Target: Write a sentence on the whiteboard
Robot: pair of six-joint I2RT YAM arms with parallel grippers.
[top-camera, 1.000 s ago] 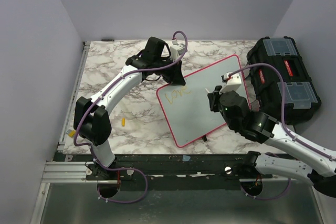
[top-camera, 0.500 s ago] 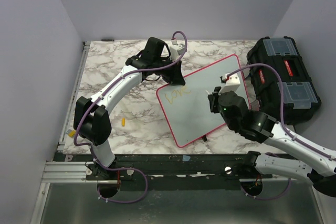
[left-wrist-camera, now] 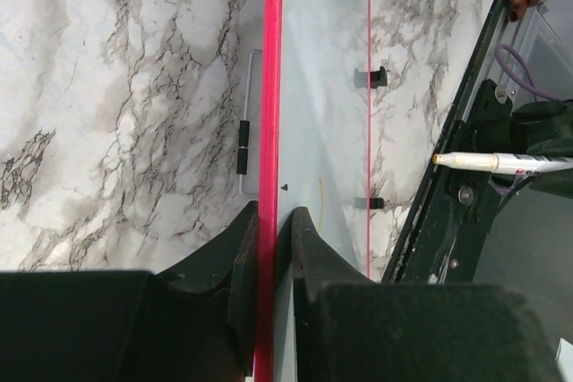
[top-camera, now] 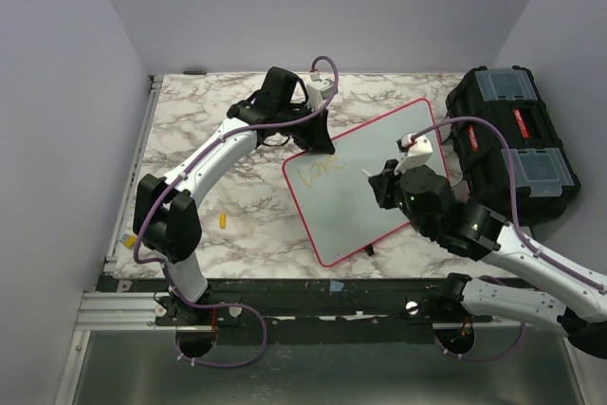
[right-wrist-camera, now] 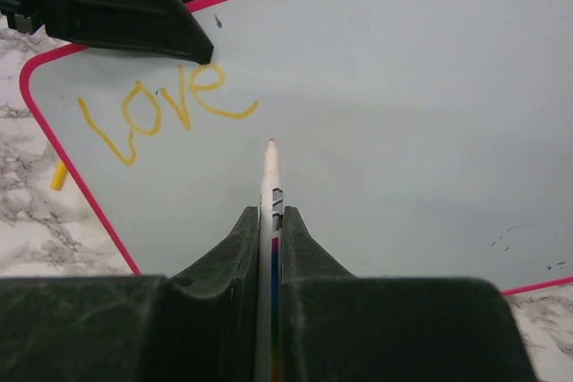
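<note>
The whiteboard (top-camera: 365, 198), pale with a pink-red rim, lies tilted on the marble table. My left gripper (top-camera: 320, 146) is shut on its upper left rim; the left wrist view shows the rim (left-wrist-camera: 271, 87) pinched between the fingers of that gripper (left-wrist-camera: 269, 219). The sentence (right-wrist-camera: 166, 112) reads "Love" in yellow-orange near that corner (top-camera: 319, 173). My right gripper (right-wrist-camera: 270, 214) is shut on a white marker (right-wrist-camera: 270, 176). The marker's tip points at the board just right of and below the word. Whether the tip touches the board I cannot tell.
A black toolbox (top-camera: 512, 144) stands at the table's right edge, close to the right arm. A small yellow cap (top-camera: 223, 221) lies on the marble left of the board. Grey walls close in the table on three sides.
My right gripper with the marker has shifted slightly left over the board, toward the word. The left arm and the board have not moved.
</note>
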